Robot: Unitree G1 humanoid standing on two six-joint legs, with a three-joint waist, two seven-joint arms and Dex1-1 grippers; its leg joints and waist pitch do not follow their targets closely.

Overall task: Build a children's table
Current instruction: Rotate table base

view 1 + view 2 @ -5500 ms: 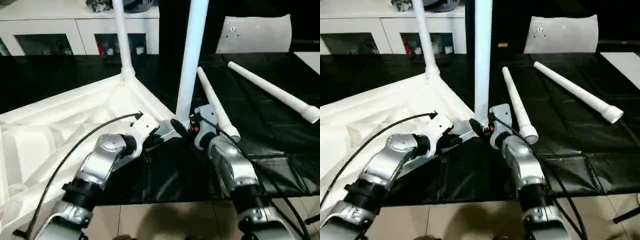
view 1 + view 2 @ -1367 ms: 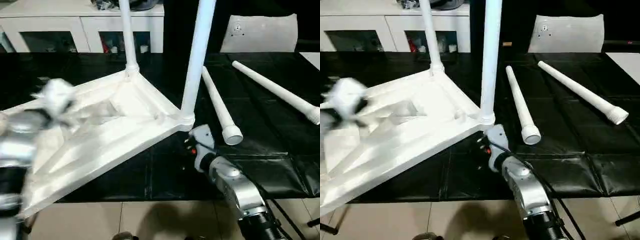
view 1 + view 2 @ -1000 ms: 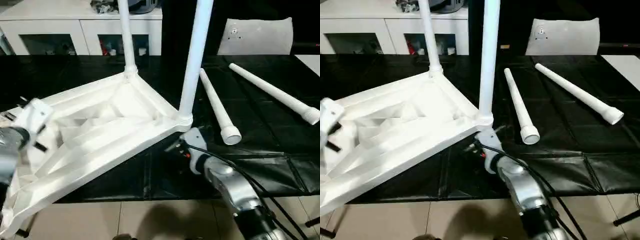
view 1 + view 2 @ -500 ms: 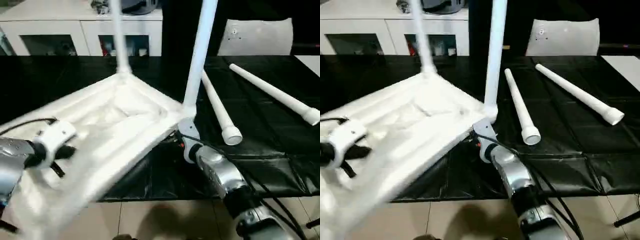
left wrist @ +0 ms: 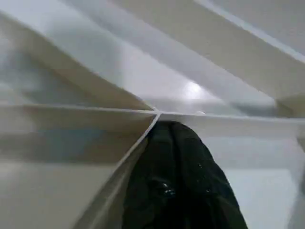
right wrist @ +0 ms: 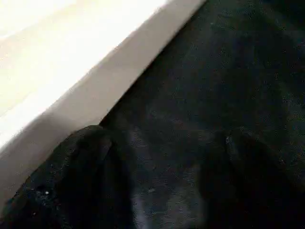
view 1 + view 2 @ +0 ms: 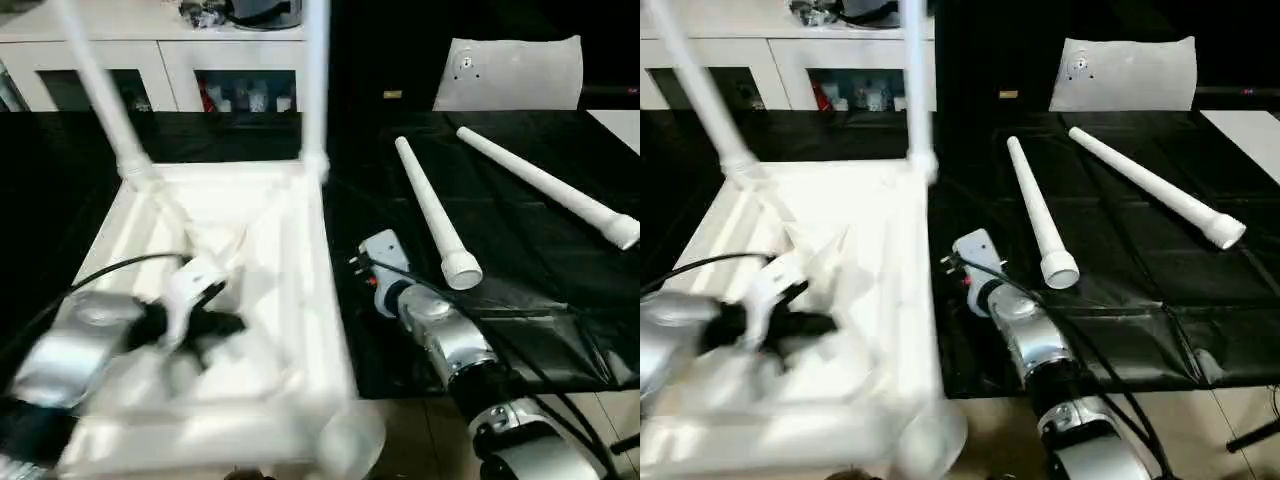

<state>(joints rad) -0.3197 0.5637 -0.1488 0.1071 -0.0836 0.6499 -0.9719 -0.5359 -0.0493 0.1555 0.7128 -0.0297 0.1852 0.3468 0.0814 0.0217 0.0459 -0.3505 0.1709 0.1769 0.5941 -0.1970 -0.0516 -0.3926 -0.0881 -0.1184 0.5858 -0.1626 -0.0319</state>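
Children's table [image 7: 290, 260] is what we are building, and we judge ourselves about half done: its top lies upside down on the work table [image 7: 530, 270], ribbed underside facing up, on our left side and reaching to the near edge. Two legs already stand in the far corner sockets, the far-left leg [image 7: 100, 90] leaning and the far-right leg [image 7: 315, 90] close to upright. Two loose legs lie on the black cover to our right, the nearer loose leg [image 7: 432, 212] just beyond our right arm and the farther loose leg [image 7: 548, 185] well apart from the tabletop. Both still have to be picked up and seated in the near corners, where we can make out a round socket [image 7: 350, 440] at the near-right corner.

Our left gripper [image 7: 205, 325] is closed, its fingers pressed together with nothing between them, tip down among the ribs; in the left wrist view the shut tip [image 5: 178, 143] sits right at a rib junction, though we cannot tell whether it presses on the plastic. Our right gripper [image 6: 157, 186] stands wide open and empty over the black cover, just beside the tabletop's right edge [image 6: 95, 90].

Much is hard to read: the tabletop and left arm are smeared, the standing legs run out of the top of the head views, and the near-left corner is lost behind our left forearm. Whether the two fitted legs are fully seated we cannot say
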